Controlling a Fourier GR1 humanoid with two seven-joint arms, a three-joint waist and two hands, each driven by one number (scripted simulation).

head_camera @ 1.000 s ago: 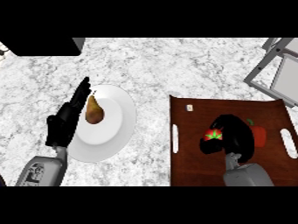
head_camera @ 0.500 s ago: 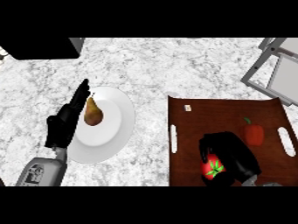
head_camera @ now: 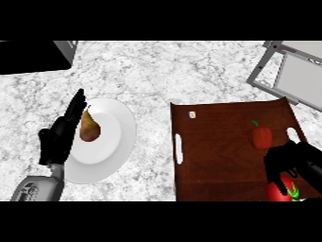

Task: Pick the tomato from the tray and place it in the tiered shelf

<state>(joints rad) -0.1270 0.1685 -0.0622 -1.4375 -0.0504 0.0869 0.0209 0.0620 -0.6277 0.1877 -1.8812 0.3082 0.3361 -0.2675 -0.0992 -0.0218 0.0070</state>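
At the lower right of the frame the right hand [head_camera: 292, 163] curls its fingers around the tomato [head_camera: 282, 191], low over the brown tray's [head_camera: 219, 156] near corner. A red pepper [head_camera: 261, 136] lies on the tray just above the hand, between it and the grey tiered shelf [head_camera: 296, 75] at the upper right. At left, the left hand [head_camera: 60, 137] rests with straight fingers beside a pear [head_camera: 88, 128] on a white plate [head_camera: 114, 142].

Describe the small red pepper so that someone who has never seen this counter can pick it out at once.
Find the dark brown wooden tray at the right of the marble counter. Toward its right side, above the black right hand, lies the small red pepper. It is short and blocky with a green stem, unlike the round red tomato below that hand.
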